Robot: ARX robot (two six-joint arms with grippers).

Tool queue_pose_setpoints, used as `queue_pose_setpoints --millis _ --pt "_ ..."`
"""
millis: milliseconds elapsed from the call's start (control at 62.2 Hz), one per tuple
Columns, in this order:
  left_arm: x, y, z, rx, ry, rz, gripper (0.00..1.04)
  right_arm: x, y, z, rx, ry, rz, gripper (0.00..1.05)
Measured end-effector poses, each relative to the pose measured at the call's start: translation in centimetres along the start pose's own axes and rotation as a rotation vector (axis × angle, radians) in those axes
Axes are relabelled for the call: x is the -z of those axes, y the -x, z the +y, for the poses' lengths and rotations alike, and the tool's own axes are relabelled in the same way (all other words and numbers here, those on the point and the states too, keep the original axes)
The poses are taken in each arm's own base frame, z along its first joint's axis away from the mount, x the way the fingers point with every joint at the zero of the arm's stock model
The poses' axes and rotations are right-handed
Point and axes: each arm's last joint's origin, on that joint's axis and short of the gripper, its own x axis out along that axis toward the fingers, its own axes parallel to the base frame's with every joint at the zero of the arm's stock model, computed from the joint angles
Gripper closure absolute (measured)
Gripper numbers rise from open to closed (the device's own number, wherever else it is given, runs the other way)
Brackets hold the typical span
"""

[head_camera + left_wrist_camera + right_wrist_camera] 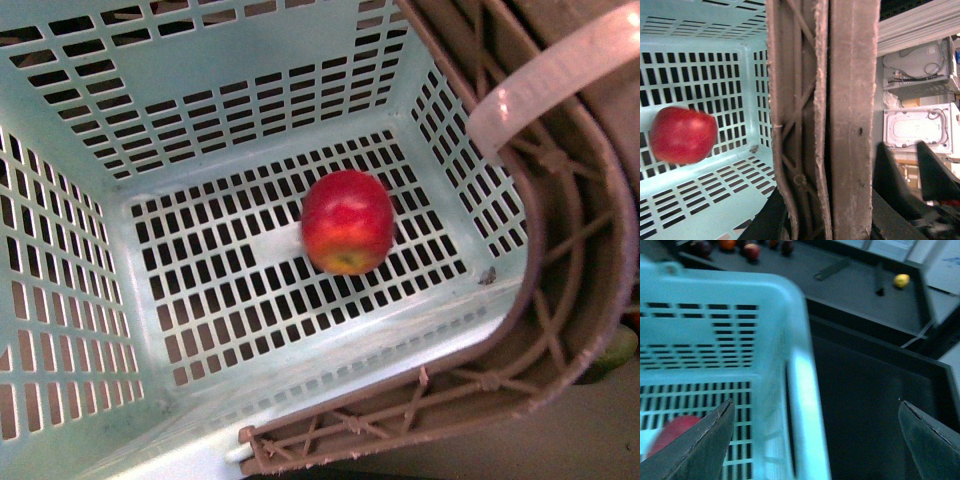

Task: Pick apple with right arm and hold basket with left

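The apple [347,221], red with a yellow-orange patch, lies on the slotted floor of the pale turquoise basket [70,250]. It also shows in the left wrist view [683,135] and partly in the right wrist view [671,434]. My left gripper [822,220] is shut on the basket's folded brown lattice handles [820,110]. My right gripper [815,440] is open and empty, above the basket's rim [802,405], with one finger [695,445] over the basket's inside. Neither gripper shows in the front view.
A whitish band [560,70] crosses the brown handle [560,300] at the basket's right side. A green fruit [615,352] peeks out behind the handle. Beyond the basket, a dark table holds several fruits [751,250] and a yellow fruit [901,280].
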Motion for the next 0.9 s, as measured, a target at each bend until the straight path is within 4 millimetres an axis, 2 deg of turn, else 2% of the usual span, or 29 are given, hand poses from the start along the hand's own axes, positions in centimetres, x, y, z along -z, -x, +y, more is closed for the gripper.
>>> queue_pose_setpoints --millis 96,370,434,515,724,901 --pt "-0.1 0.0 0.1 -0.005 -0.002 -0.008 0.87 -0.6 0.8 -1.0 0.07 -0.032 -0.02 0.09" --pt "0.0 0.0 0.0 0.003 0.006 0.004 0.87 -0.5 0.8 -1.0 0.052 -0.051 -0.029 0.1" --pt "0.0 0.0 0.0 0.001 0.003 0.0 0.87 -0.2 0.9 -1.2 0.008 -0.122 -0.132 0.19" --pt "0.0 0.0 0.0 0.001 -0.003 0.001 0.87 1.2 1.6 -1.8 -0.005 -0.171 -0.205 0.33" --pt "0.0 0.0 0.0 0.004 0.001 0.005 0.87 4.6 3.4 -3.1 -0.001 -0.193 -0.204 0.7" --pt "0.0 0.0 0.0 0.003 0.0 0.003 0.87 6.2 4.5 -3.7 -0.001 -0.195 -0.209 0.98"
